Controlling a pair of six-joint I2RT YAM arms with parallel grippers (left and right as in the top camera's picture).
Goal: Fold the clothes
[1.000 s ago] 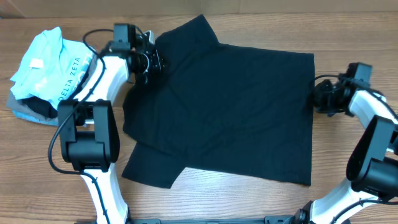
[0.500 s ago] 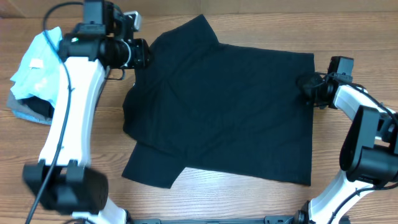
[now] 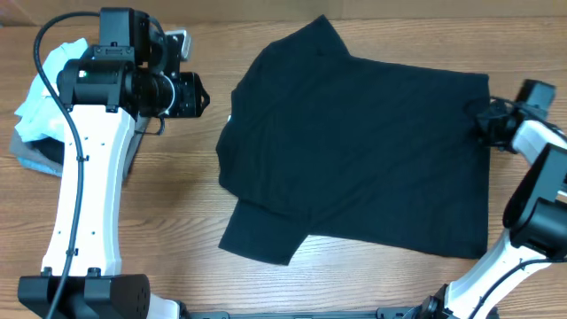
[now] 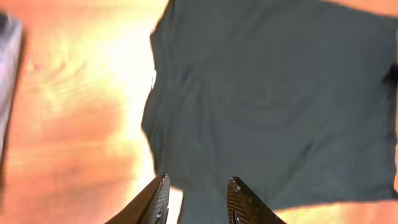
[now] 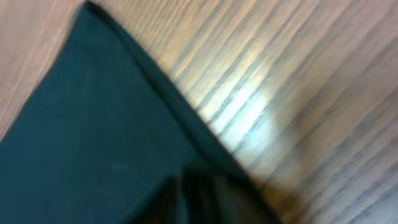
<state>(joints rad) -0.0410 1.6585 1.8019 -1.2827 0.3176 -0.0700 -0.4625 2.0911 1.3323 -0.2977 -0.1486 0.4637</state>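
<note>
Black T-shirt (image 3: 363, 151) lies spread flat on wood counter (image 3: 177, 204), filling centre out to 3 o'clock. Plain, no print, mild wrinkles. Neck faces 9 o'clock; one sleeve (image 3: 319, 35) points to 12, the other to 7. Left fingers (image 4: 157, 200) are raised at 10 o'clock, parted, nothing between them. Right fingers (image 3: 493, 124) are at shirt's 2 o'clock corner; view blurred, cannot tell their grip.

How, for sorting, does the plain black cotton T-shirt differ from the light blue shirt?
The plain black cotton T-shirt lies spread flat mid-table; the light blue shirt sits bunched at the left edge. The T-shirt shows nearly whole; the left arm partly hides the blue shirt. Both are cloth.
</note>
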